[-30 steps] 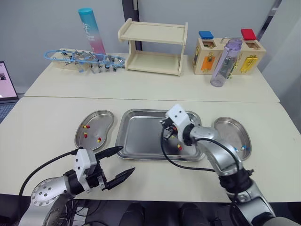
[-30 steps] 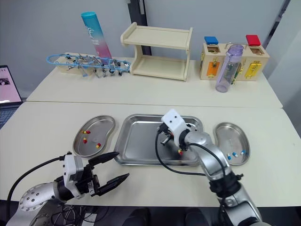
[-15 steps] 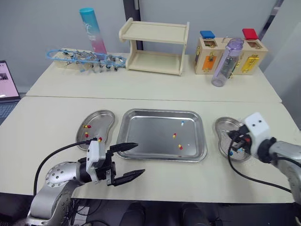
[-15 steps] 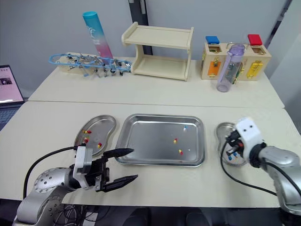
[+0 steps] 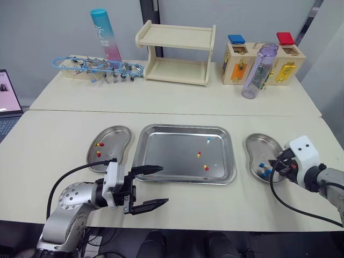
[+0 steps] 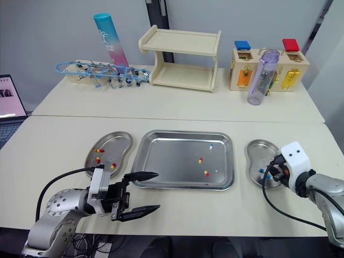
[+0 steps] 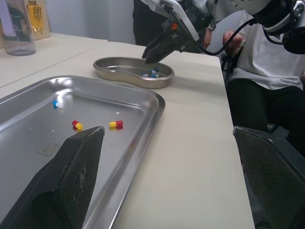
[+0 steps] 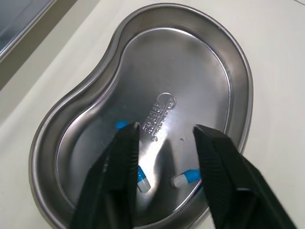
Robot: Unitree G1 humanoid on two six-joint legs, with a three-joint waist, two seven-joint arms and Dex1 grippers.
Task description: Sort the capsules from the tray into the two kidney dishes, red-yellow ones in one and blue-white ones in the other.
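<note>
Behind the tray [image 5: 161, 153], on the far tabletop [image 5: 177, 99], stand a wooden shelf [image 5: 176, 54], a pink-and-blue tube [image 5: 105, 35], a blue wire rack of clips [image 5: 97, 69], a wooden lock box [image 5: 236, 63] and a purple bottle [image 5: 258, 71]. A laptop [image 5: 8, 99] sits far off the tray's left side. In the left wrist view a person in a white shirt [image 7: 267, 57] sits beyond the tray.

One kidney dish lies on each side of the tray. The left kidney dish [image 5: 117, 135] holds three red-yellow capsules [image 5: 98, 144]. The right kidney dish [image 5: 259, 144] holds four blue-white capsules [image 8: 185, 177].

Three capsules lie in the right half of the tray: one blue-white capsule [image 5: 208, 141] near its back rim and two red-yellow ones [image 5: 198, 155] nearer its front.

The left jaws are spread wide and hold nothing. They hover at the tray's front left corner, one fingertip [image 5: 155, 169] over the front rim, the other over bare tabletop in front of the tray. The tray's raised rim stands between them and the loose capsules, which are well apart from them.

The right jaws hang over the right kidney dish, parted by a narrow gap and empty. The blue-white capsules lie just beneath the two fingers [image 8: 121, 171].
</note>
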